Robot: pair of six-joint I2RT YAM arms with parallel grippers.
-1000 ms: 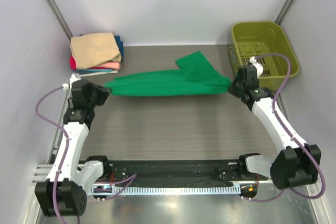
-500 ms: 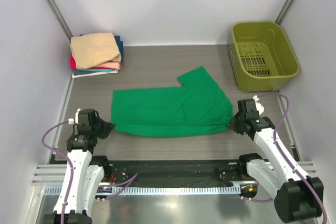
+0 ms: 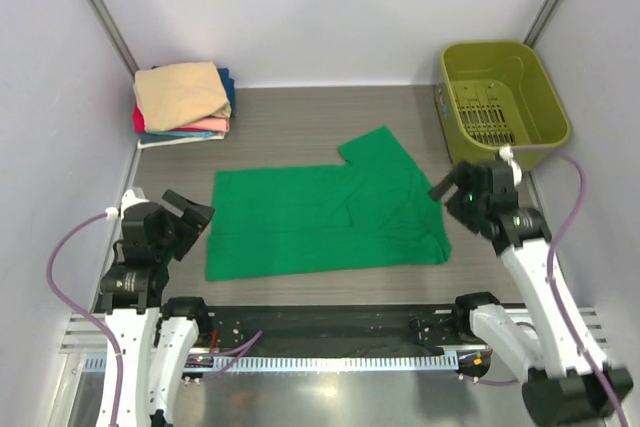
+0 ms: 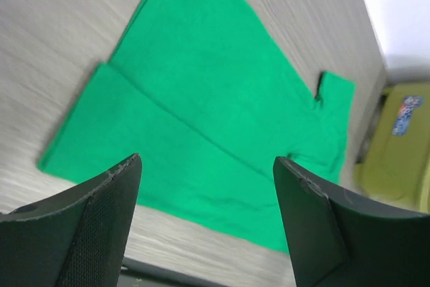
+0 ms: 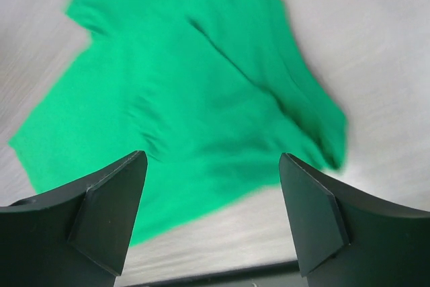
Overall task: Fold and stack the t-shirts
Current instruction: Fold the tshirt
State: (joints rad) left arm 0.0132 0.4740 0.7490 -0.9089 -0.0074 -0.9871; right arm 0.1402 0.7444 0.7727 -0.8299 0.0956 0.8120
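Checked the left fingers (image 4: 94,226) first: spread wide, gripping nothing, raised just beside the left edge of the green tee (image 3: 320,222). Same story with the right fingers (image 5: 316,220): gaped fully, empty, lifted over the tee's right end.

Half a second earlier, had both near corners pinched well above the worktop (image 3: 300,127). A second earlier, had the tee strung out as a bunched strip further back. So basically: dragged it toward the near edge, laid it out, then let go.

Left the tee flat in the middle of the worktop, between the two arms, long side running left to right, one short sleeve poking out toward the back right. Spotted a straight step running lengthwise across the body in the left wrist view. Probably one layer lying over another, though couldn't swear to it. Couldn't find the second sleeve anywhere, so maybe tucked under. Noticed a bit of rumpling at the right end too.

Further out: found the stack (image 3: 182,97) of folded tees (tan on top, pink, red and blue edges below) in the back left corner, well apart from the green one. Saw the olive bin (image 3: 500,45) at the back right, not part of the job.

Reckoned the spreading-out done and most of the folding still to go. Probably needs a fresh grab on an edge, a fold across, then a carry over to the stack.
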